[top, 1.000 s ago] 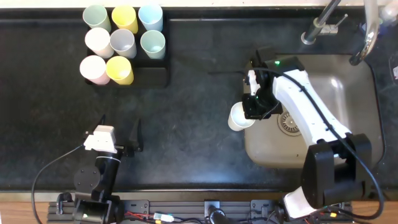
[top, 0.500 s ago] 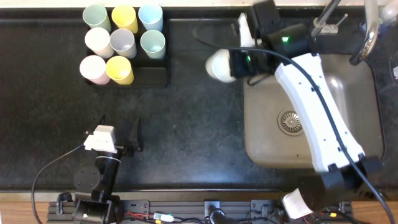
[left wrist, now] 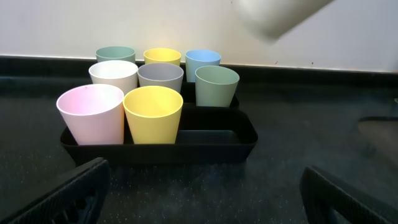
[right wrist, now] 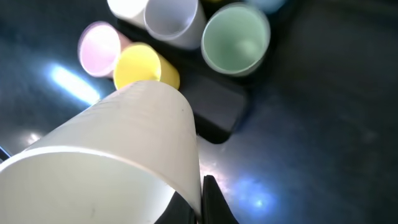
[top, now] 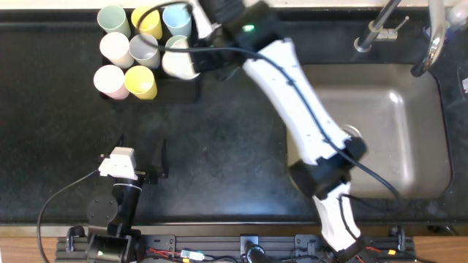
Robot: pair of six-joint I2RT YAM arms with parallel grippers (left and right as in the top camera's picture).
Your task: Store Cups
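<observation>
1. Top view first: the dark worktop (top: 234,146) runs under both your arms, and the right arm (top: 292,102) reaches across it from the sink side to the far-left part.
2. The steel sink (top: 409,109) lies well away from your right gripper (top: 199,60), back along its arm.
3. The black tray (top: 183,90) sits just below your right gripper. Its one bare corner compartment is the part nearest the gripper.
4. Eight upright cups (left wrist: 152,112) fill the tray's other places, beyond and beside that gripper: pink, two yellow, white, grey, two green and blue.
5. The white cup (right wrist: 124,155) is clamped in your right gripper, fingers closed on its wall. It is tilted onto its side and held clear above the tray, touching none of the cups.
6. Your left gripper (left wrist: 205,186) hangs near its own base, fingers spread wide with nothing between them. It faces the tray from well apart.
</observation>
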